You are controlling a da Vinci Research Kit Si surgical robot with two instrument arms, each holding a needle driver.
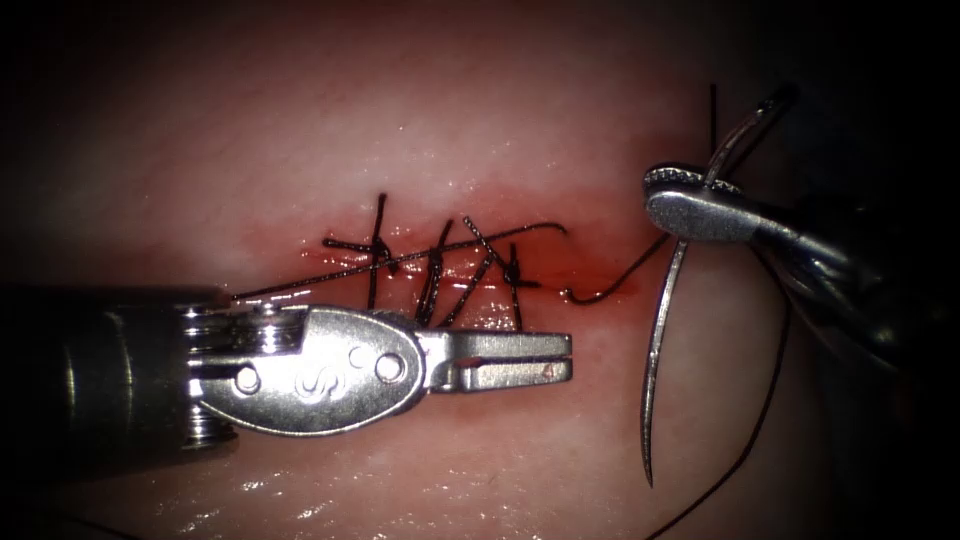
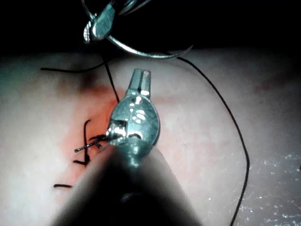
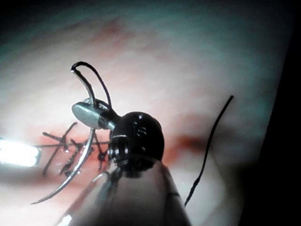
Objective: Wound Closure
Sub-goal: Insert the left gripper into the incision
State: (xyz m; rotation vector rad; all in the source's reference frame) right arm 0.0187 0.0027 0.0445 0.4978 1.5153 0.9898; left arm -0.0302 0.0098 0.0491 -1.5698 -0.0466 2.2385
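The left tool (image 1: pixel 520 358) carries marks on its wrist plate: a stamped "S"-like figure on the broad silver face, and a small reddish "4" near the tip of the lower jaw. Nothing else readable shows.

This tool comes in level from the endoscope view's left, its shaft low and its jaws pointing right, lying just below the stitched cut (image 1: pixel 450 270). The jaws are nearly closed with only a thin slit between them, and they hold nothing. In the left wrist view the same tool (image 2: pixel 140 77) points away along the tissue (image 2: pixel 197 155), jaws together and empty.

The right tool (image 1: pixel 675 205) enters from the right, angled up and leftward, its jaws clamped on the needle (image 1: pixel 665 330). The grip is in the upper third of the curve, near the thread end; the long lower part hangs down free with its point low, above the tissue (image 1: pixel 200 150) and not in it, right of the cut. The right wrist view shows the tool (image 3: pixel 87 113) pinching the needle (image 3: pixel 75 174) the same way.

The thread (image 1: pixel 740 460) runs from the needle's top end down the right side. Several dark stitches cross the cut, amid red fluid (image 1: pixel 580 265).
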